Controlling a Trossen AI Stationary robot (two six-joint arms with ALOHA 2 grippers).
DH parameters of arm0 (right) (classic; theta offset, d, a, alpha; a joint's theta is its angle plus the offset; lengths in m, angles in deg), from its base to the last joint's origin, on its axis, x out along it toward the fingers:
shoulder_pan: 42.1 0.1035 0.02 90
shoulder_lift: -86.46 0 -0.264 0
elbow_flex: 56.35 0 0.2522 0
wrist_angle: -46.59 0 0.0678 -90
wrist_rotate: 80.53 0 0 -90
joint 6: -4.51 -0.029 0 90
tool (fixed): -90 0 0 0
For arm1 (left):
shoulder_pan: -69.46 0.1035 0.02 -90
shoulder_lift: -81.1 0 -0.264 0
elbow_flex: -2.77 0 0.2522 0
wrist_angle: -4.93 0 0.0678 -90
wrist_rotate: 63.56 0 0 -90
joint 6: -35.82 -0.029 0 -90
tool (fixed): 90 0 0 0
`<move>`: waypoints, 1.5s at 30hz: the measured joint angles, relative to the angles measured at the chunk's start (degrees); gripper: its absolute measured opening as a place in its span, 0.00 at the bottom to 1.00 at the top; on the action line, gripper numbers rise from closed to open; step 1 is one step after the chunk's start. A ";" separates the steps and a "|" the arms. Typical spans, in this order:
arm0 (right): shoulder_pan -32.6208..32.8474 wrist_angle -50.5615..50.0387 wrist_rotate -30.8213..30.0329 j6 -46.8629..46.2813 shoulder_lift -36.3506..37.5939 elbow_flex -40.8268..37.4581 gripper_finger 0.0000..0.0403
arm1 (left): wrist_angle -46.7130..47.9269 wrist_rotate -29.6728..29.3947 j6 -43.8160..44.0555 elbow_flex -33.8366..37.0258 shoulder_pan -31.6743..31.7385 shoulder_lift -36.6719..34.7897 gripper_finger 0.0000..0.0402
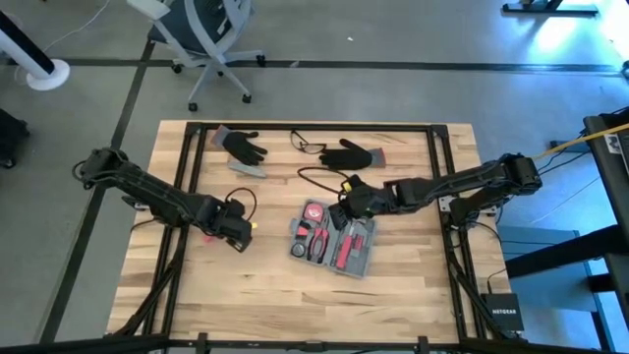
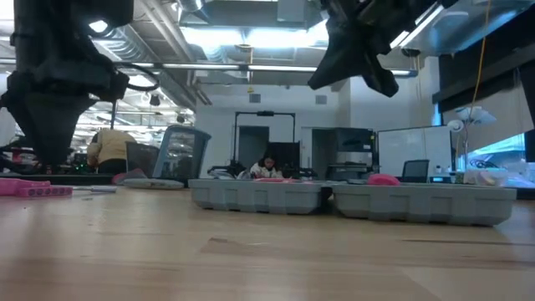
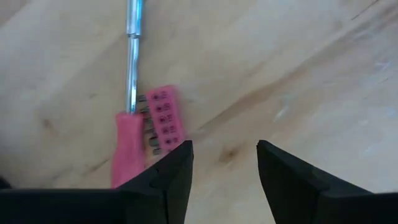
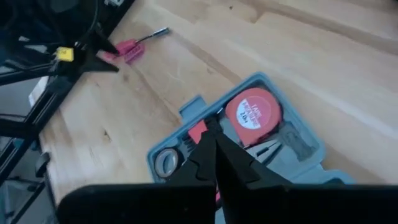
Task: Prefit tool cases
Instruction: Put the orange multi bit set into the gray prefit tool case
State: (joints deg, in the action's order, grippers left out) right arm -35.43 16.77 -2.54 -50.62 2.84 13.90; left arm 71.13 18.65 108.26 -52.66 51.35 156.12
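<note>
The tool case (image 1: 332, 241) is laid open mid-table, ready for filling. Above it the right gripper (image 4: 214, 149) is kept clenched and empty, while the left gripper (image 3: 225, 163), fingers parted around nothing, is poised beside a loose red screwdriver (image 3: 129, 124) and bit holder (image 3: 164, 117), apparently the next pieces to be fitted.

"NETGEAR" on black box (image 1: 502, 307), "TAPE" on tape measure (image 4: 252, 110)
</note>
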 joint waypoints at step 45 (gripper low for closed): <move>-4.96 -0.33 3.07 6.19 0.04 0.01 0.00 | -15.67 7.79 1.59 8.81 7.13 0.04 0.41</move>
State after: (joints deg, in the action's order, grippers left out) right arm -40.39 16.44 0.52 -44.43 2.89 13.91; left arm 55.46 26.44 109.85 -43.85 58.48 156.17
